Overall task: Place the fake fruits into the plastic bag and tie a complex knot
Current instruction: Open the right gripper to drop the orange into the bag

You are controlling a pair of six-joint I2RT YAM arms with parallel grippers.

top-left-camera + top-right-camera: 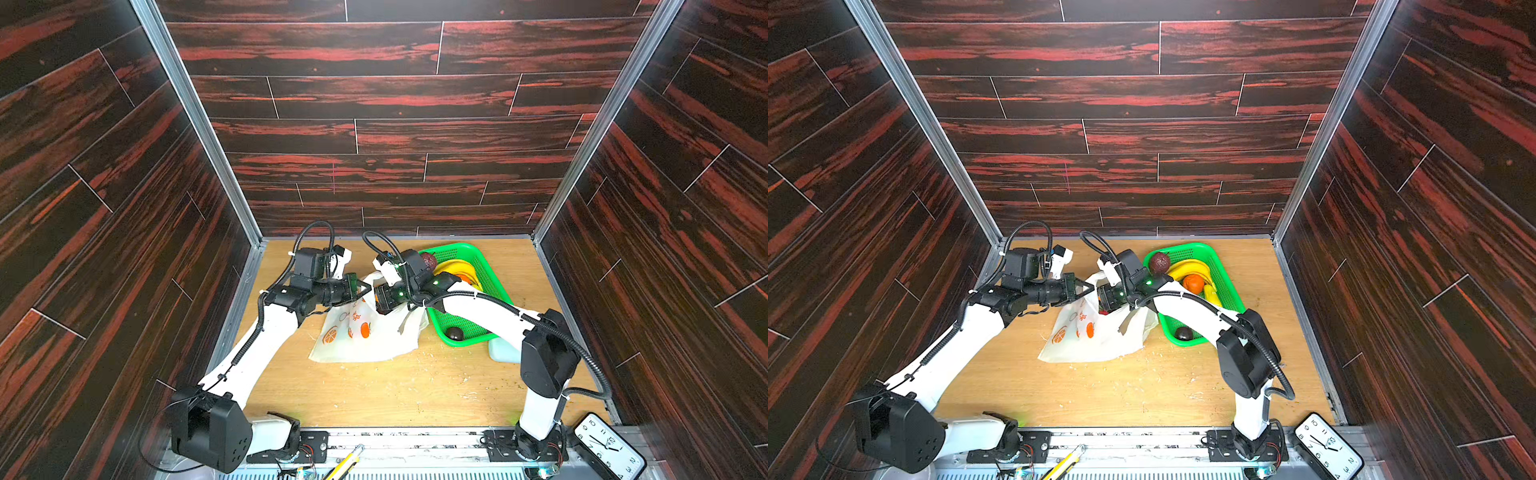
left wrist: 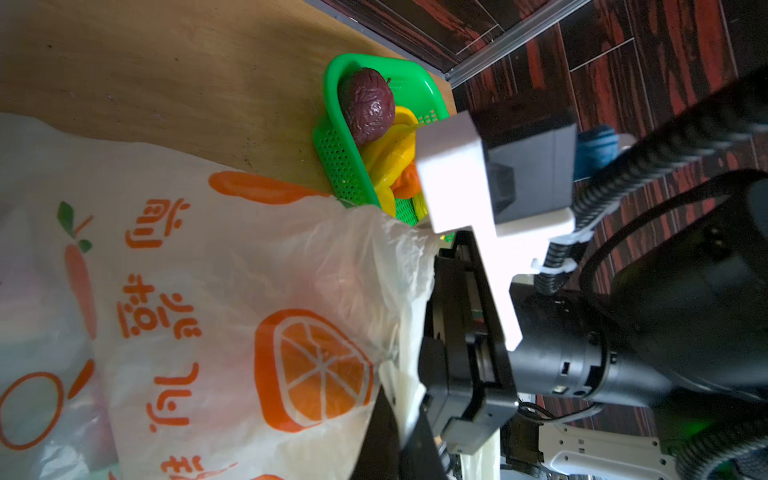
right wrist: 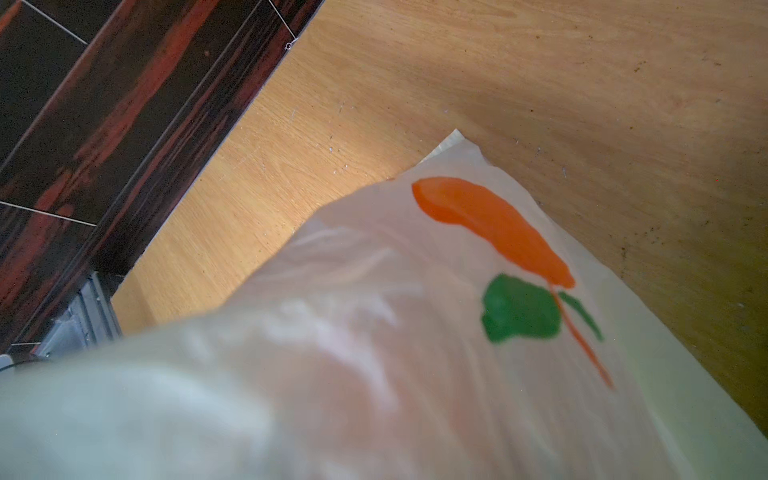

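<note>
your left pincer (image 1: 368,286) is clamped shut on the raised rim of the plastic bag (image 1: 365,338). it holds the mouth up off the desk (image 1: 415,386) while the bag's bottom lies flat. your right pincer (image 1: 380,300) sits at the bag's mouth with its tips buried in the film, so i cannot tell whether it is open or gripping anything. the fake fruits (image 1: 1192,277) you can see lie in the green basket (image 1: 1200,248) just beside the bag: a wrinkled purple ball (image 1: 1159,262), bananas (image 1: 1185,268), an orange (image 1: 1193,284) and a dark ball (image 1: 1183,333).
</note>
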